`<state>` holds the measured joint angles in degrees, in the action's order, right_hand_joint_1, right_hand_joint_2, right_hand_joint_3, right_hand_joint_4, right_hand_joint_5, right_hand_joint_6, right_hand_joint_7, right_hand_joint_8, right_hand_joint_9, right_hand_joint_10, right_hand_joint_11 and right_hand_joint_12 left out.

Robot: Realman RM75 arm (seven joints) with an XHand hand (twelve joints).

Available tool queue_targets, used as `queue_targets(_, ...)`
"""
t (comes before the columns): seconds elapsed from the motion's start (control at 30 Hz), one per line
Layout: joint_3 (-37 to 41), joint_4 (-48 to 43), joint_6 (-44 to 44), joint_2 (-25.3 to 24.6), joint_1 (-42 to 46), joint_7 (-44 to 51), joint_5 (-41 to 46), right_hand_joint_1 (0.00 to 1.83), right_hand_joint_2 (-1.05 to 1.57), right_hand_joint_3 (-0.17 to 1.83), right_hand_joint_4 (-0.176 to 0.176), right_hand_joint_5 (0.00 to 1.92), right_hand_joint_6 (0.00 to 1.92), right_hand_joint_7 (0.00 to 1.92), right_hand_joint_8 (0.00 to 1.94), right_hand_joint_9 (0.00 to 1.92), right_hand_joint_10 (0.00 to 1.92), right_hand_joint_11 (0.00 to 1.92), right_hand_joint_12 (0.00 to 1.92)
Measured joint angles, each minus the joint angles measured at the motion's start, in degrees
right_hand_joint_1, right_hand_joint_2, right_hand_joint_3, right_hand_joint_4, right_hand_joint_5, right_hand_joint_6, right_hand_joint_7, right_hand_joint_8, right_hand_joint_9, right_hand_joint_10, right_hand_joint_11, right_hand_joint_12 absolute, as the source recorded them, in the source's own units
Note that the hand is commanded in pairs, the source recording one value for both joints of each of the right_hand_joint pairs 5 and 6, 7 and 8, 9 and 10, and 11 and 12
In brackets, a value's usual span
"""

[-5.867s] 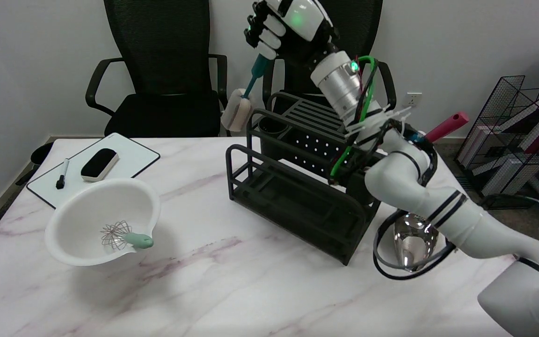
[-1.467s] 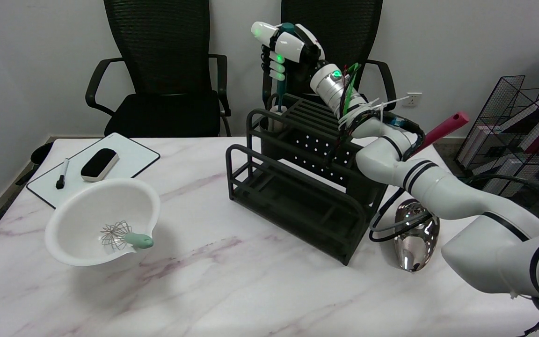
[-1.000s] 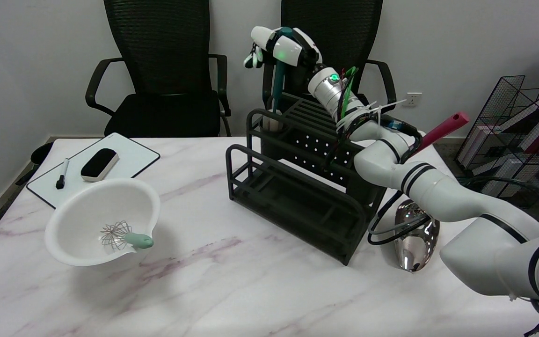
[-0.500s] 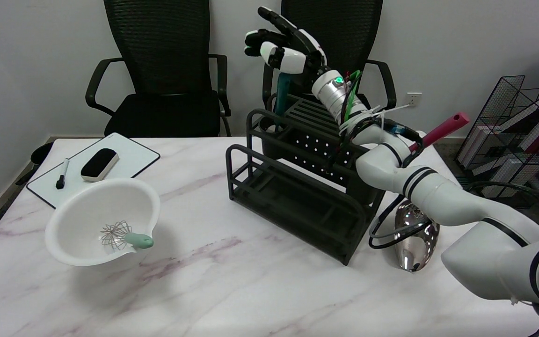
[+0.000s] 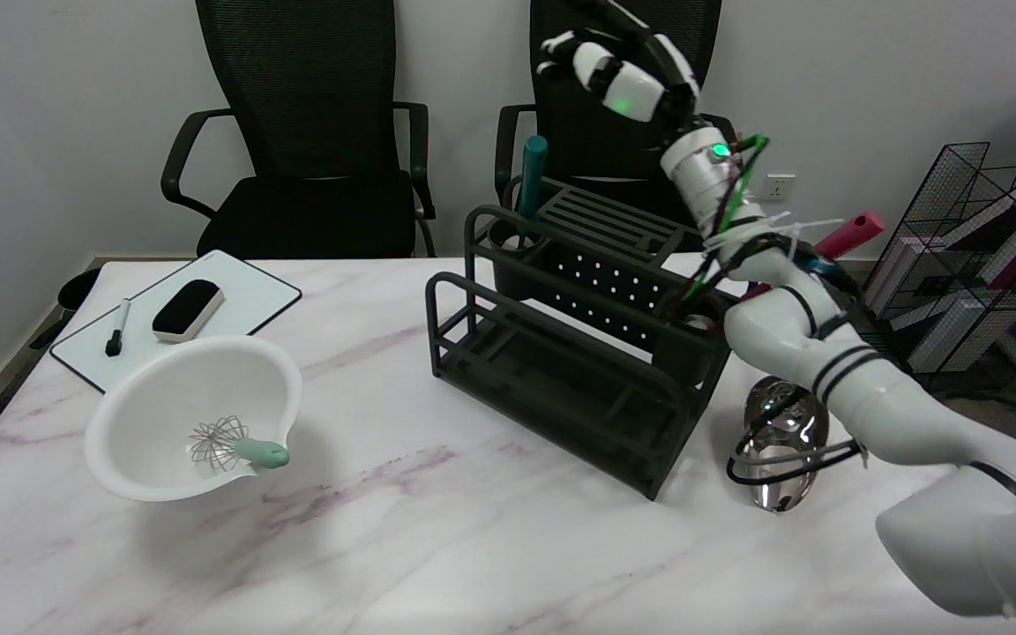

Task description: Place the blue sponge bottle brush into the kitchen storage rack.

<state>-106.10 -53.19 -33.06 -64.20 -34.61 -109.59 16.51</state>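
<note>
Change since half a second ago: right hand (image 5: 623, 66) has moved down and to the right, away from the brush handle; it holds nothing, fingers spread apart in the air above the rack's far side. The brush is left standing on its own.

Contents, left to right:
- One whiteboard (image 5: 243, 304), far left of the table, carrying one black marker (image 5: 117, 328) and one eraser (image 5: 187, 310).
- One white mixing bowl (image 5: 146, 441), near left, with one small whisk (image 5: 230, 444) lying inside, its green handle on the rim.
- One blue sponge bottle brush (image 5: 529, 176), upright in the round cup at the far left corner of the rack; only the teal handle shows, the sponge end hidden in the cup.
- One black kitchen storage rack (image 5: 561, 370), centre of the table.
- One red handle (image 5: 852, 234) sticking out at the rack's right end, behind the arm.
- One shiny metal object (image 5: 777, 454), on the table right of the rack.
- Two black office chairs (image 5: 296, 132) beyond the table.
- One wire basket (image 5: 967, 247), far right, on the floor.
</note>
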Motion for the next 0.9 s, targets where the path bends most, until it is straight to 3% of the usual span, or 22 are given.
queue_targets(0.03, 1.42, -1.41, -0.04, 0.35, 1.46, 0.34, 0.09, 1.04, 0.75, 1.2, 0.0, 0.64, 0.64, 1.18, 1.18, 0.97, 0.97, 0.89, 0.89)
queue_targets(0.1, 4.16, -4.42, -0.14, 0.99, 4.65, 0.9, 0.22, 0.95, 0.88, 1.14, 0.0, 1.02, 1.02, 1.51, 1.51, 1.34, 1.34, 1.03, 1.03)
queue_targets(0.17, 6.29, -7.07, -0.21, 1.45, 7.53, 1.37, 0.44, 0.91, 0.97, 1.09, 0.0, 1.21, 1.21, 1.64, 1.64, 1.48, 1.48, 1.1, 1.1)
queue_targets(0.27, 8.63, -11.27, -0.25, 1.92, 11.94, 2.03, 0.98, 0.82, 1.33, 0.93, 0.0, 1.77, 1.77, 1.92, 1.92, 1.74, 1.74, 1.33, 1.33)
queue_targets(0.33, 9.62, -13.98, -0.45, 2.14, 14.64, 2.73, 1.75, 0.81, 1.43, 0.9, 0.0, 1.91, 1.91, 1.92, 1.92, 1.85, 1.85, 1.49, 1.49)
queue_targets(0.5, 10.82, -19.3, -1.79, 2.21, 19.53, 6.05, 4.41, 0.83, 1.5, 0.85, 0.0, 1.92, 1.92, 1.92, 1.92, 1.92, 1.92, 1.7, 1.7)
queue_targets(0.9, 6.67, -29.61, -4.6, 1.41, 27.53, 16.44, 12.46, 0.83, 1.57, 0.72, 0.0, 1.92, 1.92, 1.92, 1.92, 1.92, 1.92, 1.71, 1.71)
